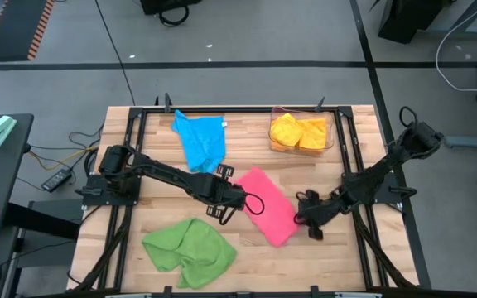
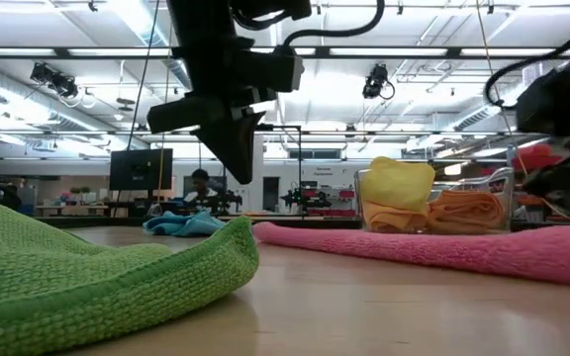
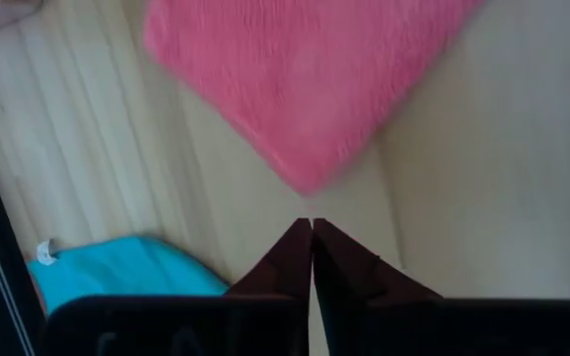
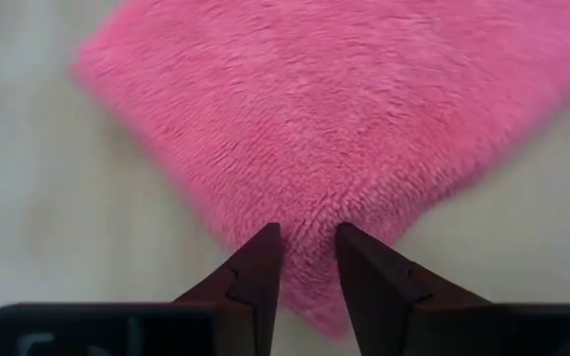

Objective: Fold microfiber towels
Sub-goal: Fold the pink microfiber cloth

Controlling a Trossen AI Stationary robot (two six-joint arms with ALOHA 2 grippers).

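1. I see the pink towel folded into a long strip, lying slantwise at the middle of the counter, with both arms at its opposite ends.
2. My left pincer is clenched on nothing, fingertips pressed together, just off the pink towel's corner nearest the blue towel; bare wood shows between tip and corner.
3. My right pincer stands part open, its two fingers straddling the pink towel's opposite corner. The pile sits between them, but I cannot say for sure whether they are pinching it or merely resting over it.
4. The blue towel lies rumpled toward the far edge of the counter, on the left arm's side, well apart from the pink one.
5. The green towel lies crumpled near the front edge, left of centre; in the low view it fills the near foreground, its rolled edge just short of the pink strip.
6. The yellow towel and the orange towel sit in the clear bin by the far edge, on the right arm's side.
7. Open wood lies between the green towel and the right arm along the front, and between the bin and the pink towel.
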